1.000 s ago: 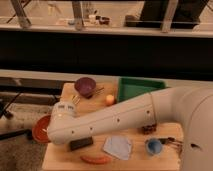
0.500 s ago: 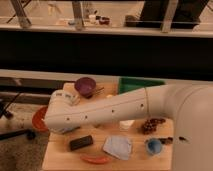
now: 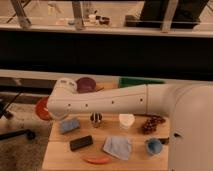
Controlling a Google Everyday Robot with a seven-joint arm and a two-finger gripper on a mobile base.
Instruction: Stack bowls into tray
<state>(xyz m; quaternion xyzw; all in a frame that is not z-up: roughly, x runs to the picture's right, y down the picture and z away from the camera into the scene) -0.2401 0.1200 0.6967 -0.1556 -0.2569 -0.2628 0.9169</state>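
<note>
My white arm (image 3: 110,102) reaches across the wooden table (image 3: 60,152) from the right, its rounded joint at the left. My gripper is out of view and shut; it holds the orange-red bowl. The dark purple bowl (image 3: 86,84) sits at the back, just behind the arm. At the table's left edge the orange-red bowl (image 3: 42,109) is partly covered by the arm. Front right stands the small blue bowl (image 3: 153,145). Only the far rim of the green tray (image 3: 136,81) shows above the arm.
In front of the arm stand a white cup (image 3: 126,121), a small metal cup (image 3: 96,119) and a blue sponge (image 3: 69,125). Nearer the front lie a black block (image 3: 81,143), a grey cloth (image 3: 117,147) and an orange-red carrot-like thing (image 3: 96,160). Dark grapes (image 3: 152,124) sit right.
The arm has swung up and toward the back left, uncovering the white cup, the metal cup and the sponge. It now hides most of the tray.
</note>
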